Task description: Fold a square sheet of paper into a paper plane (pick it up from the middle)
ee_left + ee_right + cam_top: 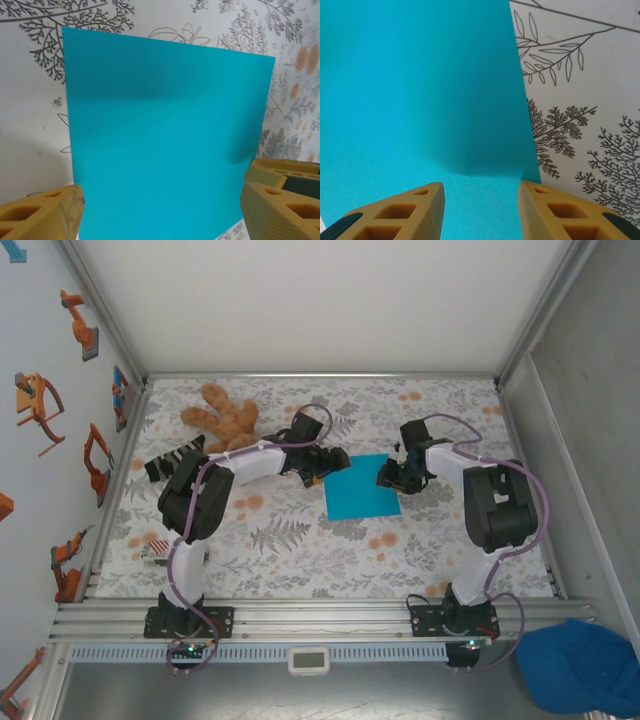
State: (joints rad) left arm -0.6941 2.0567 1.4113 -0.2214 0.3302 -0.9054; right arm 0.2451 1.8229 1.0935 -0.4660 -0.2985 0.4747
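The square sheet of paper is cyan-blue and lies flat and uncreased on the leaf-patterned table top; a paper plane is out of view. My left gripper hangs at the sheet's left edge. In the left wrist view the sheet spreads out ahead of the left gripper, whose yellow fingers stand wide apart and open. My right gripper is at the sheet's right edge. In the right wrist view it is open over the sheet near that edge, gripping nothing.
A brown teddy bear lies at the back left, with a zebra-striped object beside the left arm. A small object sits near the front left. A dark blue cap lies outside the table at the bottom right. Metal rails frame the table.
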